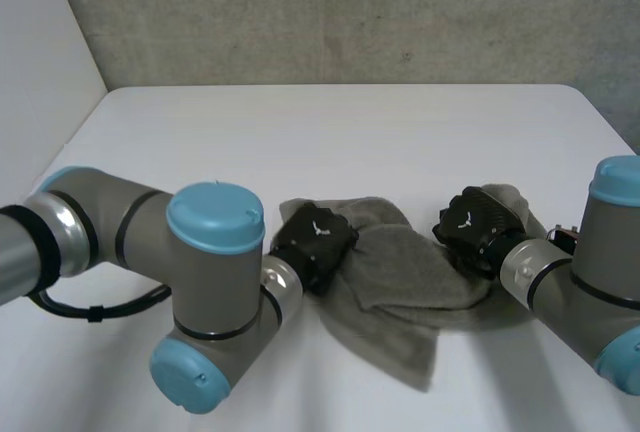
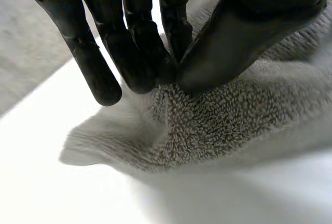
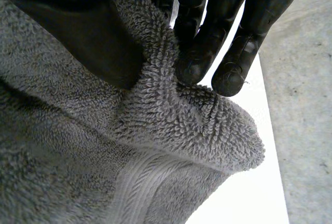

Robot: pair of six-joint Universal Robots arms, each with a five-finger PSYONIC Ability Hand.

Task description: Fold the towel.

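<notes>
As seen from behind the arms, white tabletop (image 1: 350, 122) with rounded far corners, matt and evenly lit. Behind it, rough grey concrete wall (image 1: 350, 12); at the far left, plain white panel (image 1: 40, 42) meeting that wall.

On the back of each hand, small white mark, too small to read.

Across the near middle of the tabletop, grey towel (image 1: 400, 272), rumpled and partly doubled over itself, with one loose corner trailing toward the near edge.

Left arm (image 1: 215, 282) bent in from the near left, ending in the left hand (image 1: 313, 242) at the towel's left end, back of the hand up. From its own wrist: fingers (image 2: 135, 42) straight and pointing down, closed against the thumb (image 2: 244, 37), with a raised ridge of terry pinched between them. Outermost finger hanging free of the cloth, just above the table.

Right arm (image 1: 600, 282) reaching in from the near right, ending in the right hand (image 1: 475, 224) at the towel's right end, back up and tilted toward the middle. From its own wrist: fingers (image 3: 207, 32) pressed toward the thumb (image 3: 78, 37), gripping a fold of towel that rises between them. Just past the fingertips, a rounded corner of cloth; below it, the flat woven band (image 3: 135, 182) along the hem.
</notes>
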